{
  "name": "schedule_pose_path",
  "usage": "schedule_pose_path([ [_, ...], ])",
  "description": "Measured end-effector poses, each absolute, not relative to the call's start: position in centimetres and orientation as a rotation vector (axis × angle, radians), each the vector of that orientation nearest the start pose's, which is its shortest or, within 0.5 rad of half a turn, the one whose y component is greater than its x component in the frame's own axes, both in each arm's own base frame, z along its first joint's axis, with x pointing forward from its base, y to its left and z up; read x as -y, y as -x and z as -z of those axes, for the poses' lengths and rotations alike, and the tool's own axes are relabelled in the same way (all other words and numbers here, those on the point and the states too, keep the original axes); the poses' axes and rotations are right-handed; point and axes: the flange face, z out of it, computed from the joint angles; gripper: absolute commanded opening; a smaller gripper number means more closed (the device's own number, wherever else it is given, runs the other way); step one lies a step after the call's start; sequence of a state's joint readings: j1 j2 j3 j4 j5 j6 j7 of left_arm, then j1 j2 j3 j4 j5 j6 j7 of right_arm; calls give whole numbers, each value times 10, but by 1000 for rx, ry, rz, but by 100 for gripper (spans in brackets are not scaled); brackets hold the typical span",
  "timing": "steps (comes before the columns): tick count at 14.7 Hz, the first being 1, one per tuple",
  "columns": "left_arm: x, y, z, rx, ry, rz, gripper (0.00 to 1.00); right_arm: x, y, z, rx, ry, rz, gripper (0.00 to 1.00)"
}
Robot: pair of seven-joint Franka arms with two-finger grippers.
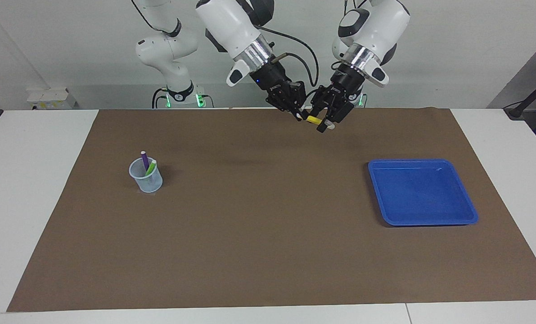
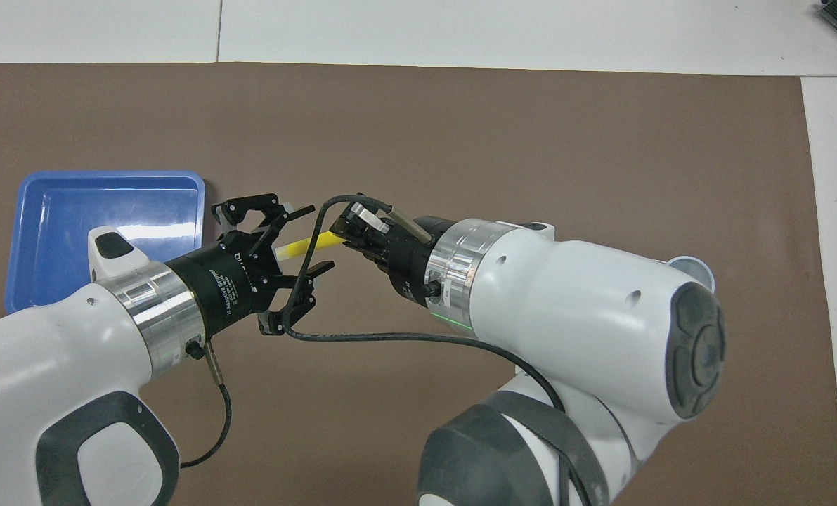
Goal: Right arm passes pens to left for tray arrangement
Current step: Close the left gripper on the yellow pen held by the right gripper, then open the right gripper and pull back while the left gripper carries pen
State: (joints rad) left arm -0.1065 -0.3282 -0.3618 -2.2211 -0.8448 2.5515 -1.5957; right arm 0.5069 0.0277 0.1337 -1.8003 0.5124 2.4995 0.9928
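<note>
Pen, yellow (image 2: pixel 309 243) | clenched in right claw (image 2: pixel 344 235) | whitish end between spread left claw (image 2: pixel 277 256) fingers.

Bright, even indoor light falls from above on both views. Soft, faint shadows lie on the brown mat (image 1: pixel 268 211), one beside the cup (image 1: pixel 146 175). White glare streaks the blue tray (image 2: pixel 42 232), nearest its rim. Everything looks sharp, with no motion blur; mat edges bow slightly near the frame borders.
</note>
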Motion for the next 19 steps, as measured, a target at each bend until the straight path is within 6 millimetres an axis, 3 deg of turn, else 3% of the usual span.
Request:
schedule_pose_path([
  [1,234,-447,-571,-1712,-1555,194,41,-366,-499,-599,-767,2234,163,0],
  [3,233,-448,-571,-1714,-1554,192,0,-366,-499,-599,-767,2234,163,0],
  [9,233,-448,-571,-1719,-1557,198,0,-366,-499,-601,-773,2219,169,0],
  [10,233,-448,-571,-1719,-1557,198,0,-366,-499,-601,-773,2218,169,16],
  [11,233,-448,-571,-1719,-1557,198,0,-366,-499,-601,-773,2219,169,55],
  [12,233,-448,-572,-1717,-1560,195,0,-366,-499,-600,-773,2219,168,78],
  [13,233,-448,-572,-1715,-1563,193,0,-366,-499,-600,-773,2219,168,90],
  [14,233,-448,-572,-1714,-1566,193,0,-365,-500,-600,-775,2219,169,99],
  [17,234,-447,-571,-1691,-1617,165,0,-357,-505,-599,-754,2234,187,100],
  [19,235,-445,-566,-1622,-1753,125,0,-349,-510,-595,-712,2269,198,100],
])
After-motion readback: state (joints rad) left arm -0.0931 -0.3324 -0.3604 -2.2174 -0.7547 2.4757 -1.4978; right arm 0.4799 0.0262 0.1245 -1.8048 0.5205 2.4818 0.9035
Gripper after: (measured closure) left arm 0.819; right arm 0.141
